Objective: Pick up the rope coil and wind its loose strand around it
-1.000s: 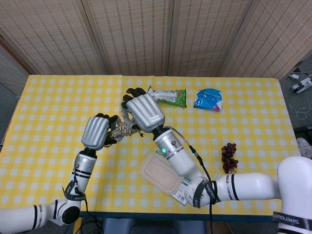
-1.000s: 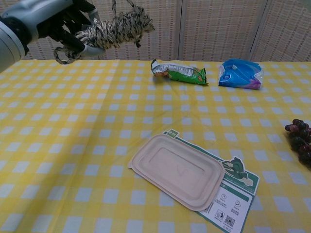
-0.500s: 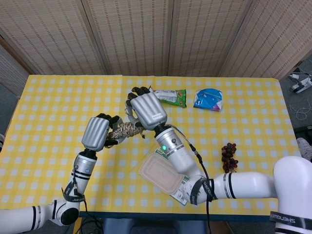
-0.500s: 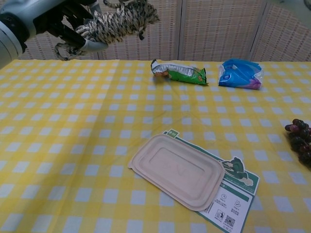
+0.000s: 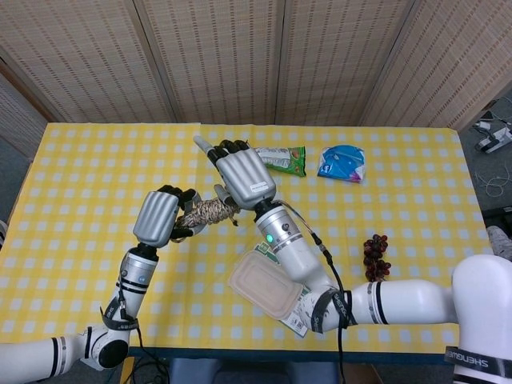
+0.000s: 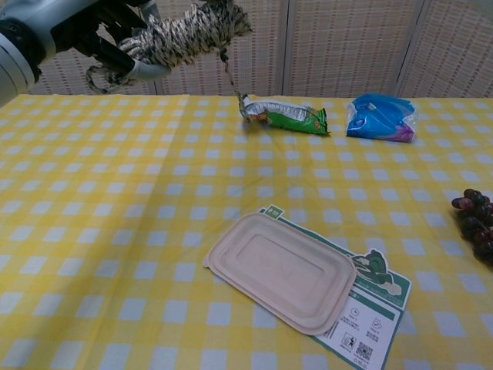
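Note:
My left hand [image 5: 160, 218] grips the rope coil [image 5: 204, 214], a speckled black-and-tan bundle, and holds it raised above the table's left middle. In the chest view the coil [image 6: 181, 38] sits at the top left in the left hand [image 6: 69, 23]. Its loose strand [image 6: 229, 77] dangles freely from the coil's right end. My right hand [image 5: 244, 178] hovers just behind and right of the coil with its fingers stretched out and nothing in them. The chest view does not show this hand.
A green snack bag [image 5: 280, 158] and a blue packet [image 5: 342, 163] lie at the far side of the yellow checked table. A beige container lid [image 6: 281, 270] rests on a printed card [image 6: 373, 297] near the front. Dark grapes [image 5: 376, 258] sit at the right.
The right hand straightened its fingers and let the strand go. The strand, led upward before, now hangs down from the coil's end. The left hand has kept the coil raised.

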`<act>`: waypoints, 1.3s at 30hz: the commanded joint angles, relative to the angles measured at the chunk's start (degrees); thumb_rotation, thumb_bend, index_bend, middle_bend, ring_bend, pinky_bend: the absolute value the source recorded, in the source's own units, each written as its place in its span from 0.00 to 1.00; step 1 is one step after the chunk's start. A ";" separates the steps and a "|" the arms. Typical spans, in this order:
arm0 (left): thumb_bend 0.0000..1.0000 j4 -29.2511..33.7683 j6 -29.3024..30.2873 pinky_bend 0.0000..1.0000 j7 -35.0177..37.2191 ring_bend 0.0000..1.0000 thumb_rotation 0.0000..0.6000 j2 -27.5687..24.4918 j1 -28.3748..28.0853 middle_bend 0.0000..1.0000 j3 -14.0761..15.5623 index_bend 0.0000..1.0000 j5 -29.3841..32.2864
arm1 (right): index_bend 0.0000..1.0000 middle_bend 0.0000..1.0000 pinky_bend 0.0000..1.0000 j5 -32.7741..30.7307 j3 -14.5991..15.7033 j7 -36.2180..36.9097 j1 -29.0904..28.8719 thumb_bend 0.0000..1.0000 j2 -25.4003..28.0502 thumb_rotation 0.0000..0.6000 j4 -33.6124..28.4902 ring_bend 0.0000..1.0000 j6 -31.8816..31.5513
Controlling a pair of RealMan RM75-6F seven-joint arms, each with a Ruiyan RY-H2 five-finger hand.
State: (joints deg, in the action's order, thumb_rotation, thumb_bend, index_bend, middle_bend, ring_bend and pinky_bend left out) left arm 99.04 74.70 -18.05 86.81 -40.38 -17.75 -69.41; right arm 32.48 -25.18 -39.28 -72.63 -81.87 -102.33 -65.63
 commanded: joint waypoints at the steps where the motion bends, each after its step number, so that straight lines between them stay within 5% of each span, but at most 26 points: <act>1: 0.25 -0.06 -0.17 0.45 -0.15 0.58 1.00 0.02 0.00 0.77 -0.04 0.78 0.27 | 0.06 0.28 0.21 0.56 -0.24 0.67 0.19 0.31 0.29 1.00 -0.41 0.17 -0.14; 14: 0.25 -1.22 -0.84 0.45 -0.11 0.58 1.00 -1.02 0.39 0.77 -0.89 0.78 2.16 | 0.05 0.28 0.21 10.81 1.15 7.59 8.00 0.31 9.13 1.00 -8.43 0.17 -2.56; 28: 0.25 -3.15 -0.66 0.45 2.74 0.58 1.00 -2.97 1.84 0.77 -1.66 0.78 3.21 | 0.09 0.28 0.21 30.68 13.62 18.73 27.71 0.35 24.82 1.00 -15.71 0.17 -7.36; 39: 0.25 -4.52 -0.78 0.45 4.76 0.58 1.00 -4.65 3.04 0.77 -1.68 0.78 3.51 | 0.12 0.28 0.22 46.57 23.56 27.99 43.17 0.37 29.87 1.00 -9.86 0.17 -15.02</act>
State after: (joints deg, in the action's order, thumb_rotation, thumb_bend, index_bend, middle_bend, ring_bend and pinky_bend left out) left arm 94.59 73.90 -13.36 82.23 -37.41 -19.47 -65.85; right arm 76.44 -3.65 -13.10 -32.10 -52.64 -114.29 -78.34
